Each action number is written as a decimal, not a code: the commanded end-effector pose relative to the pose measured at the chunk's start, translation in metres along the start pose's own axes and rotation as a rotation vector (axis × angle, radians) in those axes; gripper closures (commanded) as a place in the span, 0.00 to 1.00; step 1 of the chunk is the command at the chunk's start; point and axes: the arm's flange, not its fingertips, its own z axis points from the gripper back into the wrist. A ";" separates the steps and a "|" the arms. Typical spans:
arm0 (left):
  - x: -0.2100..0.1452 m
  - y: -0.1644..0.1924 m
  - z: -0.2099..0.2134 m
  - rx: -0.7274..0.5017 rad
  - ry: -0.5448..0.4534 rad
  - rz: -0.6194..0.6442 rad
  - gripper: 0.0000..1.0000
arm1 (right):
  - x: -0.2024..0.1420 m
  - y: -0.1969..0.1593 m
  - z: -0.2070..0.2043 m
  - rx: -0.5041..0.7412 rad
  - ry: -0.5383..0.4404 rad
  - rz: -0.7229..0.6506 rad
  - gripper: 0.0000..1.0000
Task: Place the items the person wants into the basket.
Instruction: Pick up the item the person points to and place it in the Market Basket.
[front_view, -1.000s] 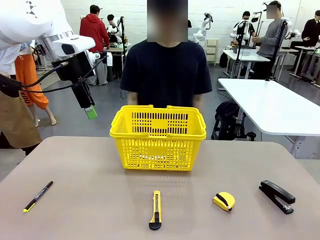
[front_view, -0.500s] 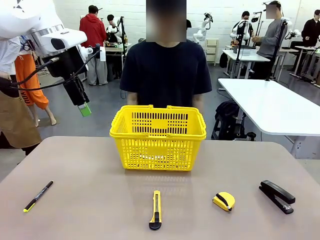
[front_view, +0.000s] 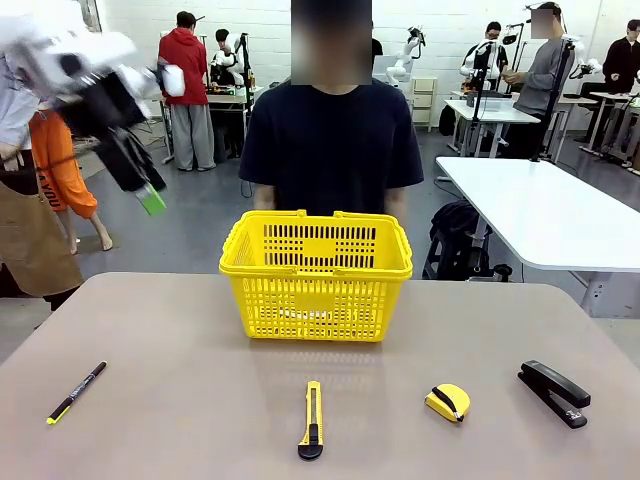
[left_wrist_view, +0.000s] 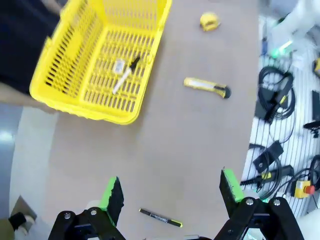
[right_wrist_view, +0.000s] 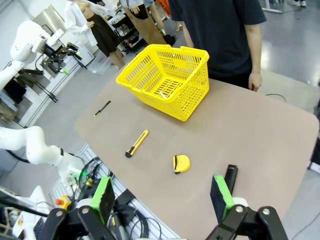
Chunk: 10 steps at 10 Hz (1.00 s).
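Jaws stood wide apart and empty on the left gripper (left_wrist_view: 170, 182), and that arm was on the move. Across the last second it had swung up and off to the robot's left, away from the basket (front_view: 300, 300), and in the front view it was a blur of motion well clear of the rim.

From its wrist view came the reason, or so it looked: the white marker (left_wrist_view: 125, 75) lay on the basket floor, black cap pointing toward the table's near side. One wanted item appeared to be home, and the arm seemed to be clearing out.

Nothing else had shifted. The utility knife (front_view: 313, 420) lay on the table (front_view: 180, 400) just in front of the basket, with the tape measure (front_view: 447, 402) off to its right. Both were outside the basket, so the job looked roughly a third done. The black pen (front_view: 76, 392) and stapler (front_view: 553, 393) sat at the far flanks, untouched.

Up high on the other side, the right gripper (right_wrist_view: 161, 187) hung with its fingers spread, holding nothing. The person (front_view: 332, 150) stood behind the basket.
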 end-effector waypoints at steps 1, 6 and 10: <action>-0.061 -0.009 0.055 -0.065 -0.240 -0.052 0.00 | 0.000 0.000 -0.001 0.010 -0.003 0.003 0.00; -0.201 -0.008 0.143 -0.008 -0.660 -0.025 0.00 | 0.000 0.000 -0.001 0.010 -0.003 0.003 0.00; -0.267 0.007 0.176 -0.153 -0.747 -0.016 0.00 | 0.000 0.000 -0.001 0.010 -0.003 0.003 0.00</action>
